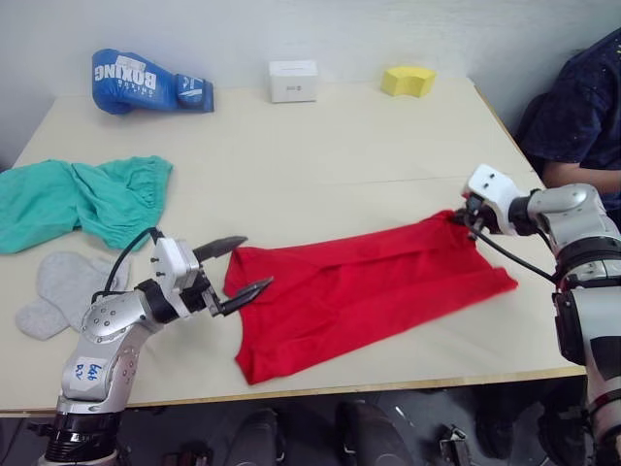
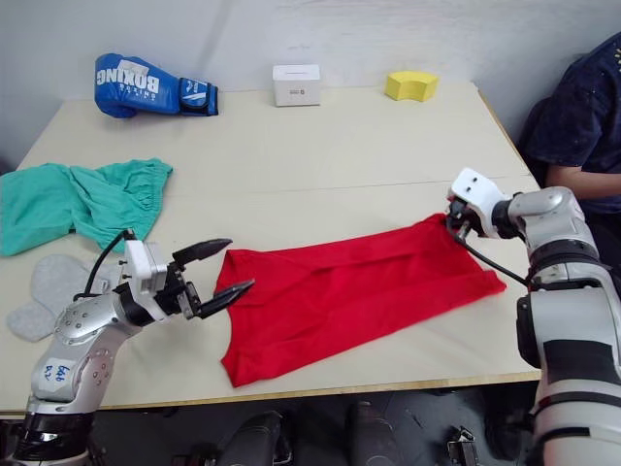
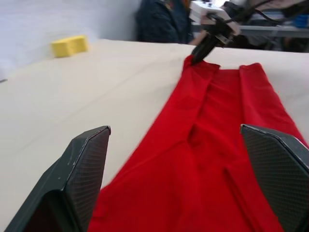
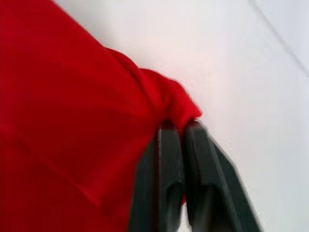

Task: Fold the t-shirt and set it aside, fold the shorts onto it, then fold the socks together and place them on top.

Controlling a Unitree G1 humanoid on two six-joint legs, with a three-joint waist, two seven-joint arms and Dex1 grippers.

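I'm seeing the t-shirt lying folded lengthwise at the table's near edge. My left gripper is hovering by the shirt's near-left end, fingers spread wide. My right gripper is pinching the shirt's far right corner, fingers clamped together on cloth. The socks and, beyond them, the shorts are lying left of the shirt.
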